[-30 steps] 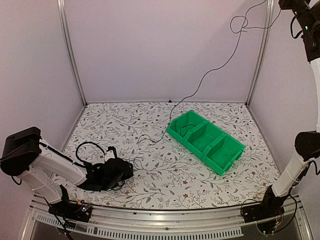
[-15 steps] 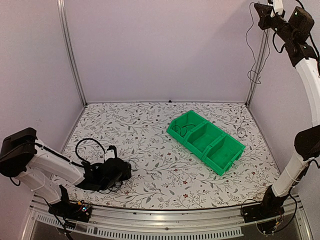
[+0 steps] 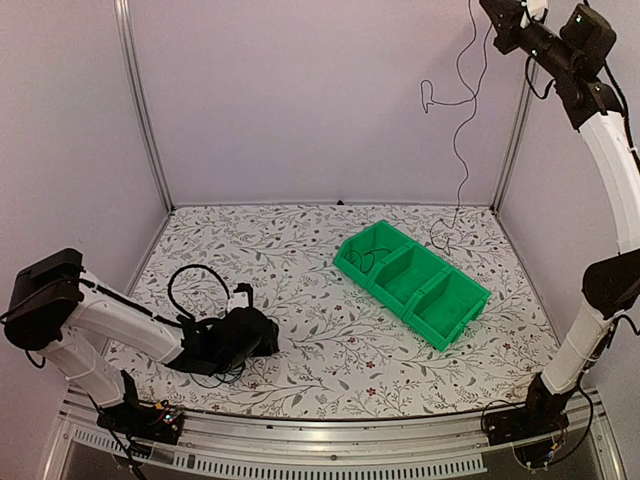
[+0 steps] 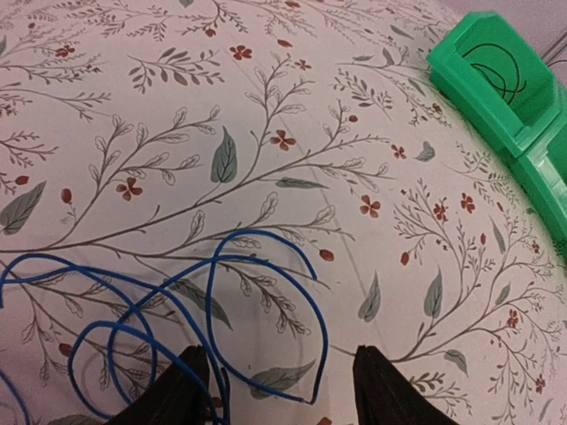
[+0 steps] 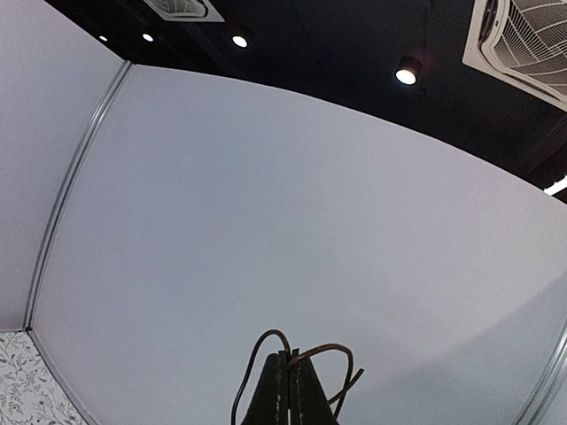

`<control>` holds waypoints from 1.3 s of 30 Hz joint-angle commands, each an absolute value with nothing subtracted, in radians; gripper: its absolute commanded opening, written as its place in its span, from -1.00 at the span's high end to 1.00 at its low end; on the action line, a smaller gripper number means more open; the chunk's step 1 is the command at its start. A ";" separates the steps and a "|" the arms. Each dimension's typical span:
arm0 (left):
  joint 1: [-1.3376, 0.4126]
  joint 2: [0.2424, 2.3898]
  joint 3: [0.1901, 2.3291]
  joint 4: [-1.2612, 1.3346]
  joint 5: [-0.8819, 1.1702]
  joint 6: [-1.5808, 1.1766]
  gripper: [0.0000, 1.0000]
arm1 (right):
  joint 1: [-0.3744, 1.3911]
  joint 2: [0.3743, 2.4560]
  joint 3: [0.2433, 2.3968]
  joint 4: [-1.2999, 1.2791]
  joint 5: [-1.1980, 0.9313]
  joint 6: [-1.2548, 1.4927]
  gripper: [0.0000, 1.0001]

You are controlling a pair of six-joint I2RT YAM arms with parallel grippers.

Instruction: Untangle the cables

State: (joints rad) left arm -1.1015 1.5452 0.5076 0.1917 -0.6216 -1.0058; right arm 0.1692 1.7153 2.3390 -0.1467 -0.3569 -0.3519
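Top view, clock positions read from the table centre.

- Floral table [image 3: 300,250]: flat, walled at the back and on both sides.
- Right arm [image 3: 610,150]: reared high toward 1 o'clock, well above the table.
- Left arm [image 3: 120,325]: lying low toward 8 o'clock.
- Green bin [image 3: 412,283]: three compartments, set diagonally at about 3 o'clock.
- Left gripper [image 3: 268,340]: down at the table at 7 o'clock. In the wrist view its fingers [image 4: 190,390] are spread and grip nothing.
- Right gripper [image 5: 288,359]: jaws pressed together, pinching the hanging cable [image 3: 458,150].
- Hanging cable: drops from the top edge with one side loop. Its lower end reaches the table at 2 o'clock, just beyond the bin's far rim.
- Blue cable [image 4: 213,301]: loose overlapping loops on the table. One free end lies between the left fingers.
- Binned cable [image 3: 365,258]: small dark coil in the bin's 10 o'clock end compartment.
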 commanded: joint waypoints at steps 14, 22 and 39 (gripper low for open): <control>-1.159 1.452 0.516 0.069 -0.675 -1.027 -0.15 | 0.274 1.705 1.701 -0.124 -0.532 -0.325 1.00; -1.161 1.490 0.516 0.075 -0.666 -1.037 -0.15 | 0.365 1.778 1.574 -0.257 -0.536 -0.455 1.00; -1.200 1.413 0.698 -0.230 -0.710 -0.950 -0.24 | 0.384 1.815 2.041 -0.380 -0.480 -0.432 1.00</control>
State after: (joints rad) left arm -1.1778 1.4727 0.6193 -0.0898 -0.6628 -1.0035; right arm 0.3832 1.7897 1.8805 -0.3267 -0.4843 -0.4309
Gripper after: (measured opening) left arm 0.613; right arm 0.017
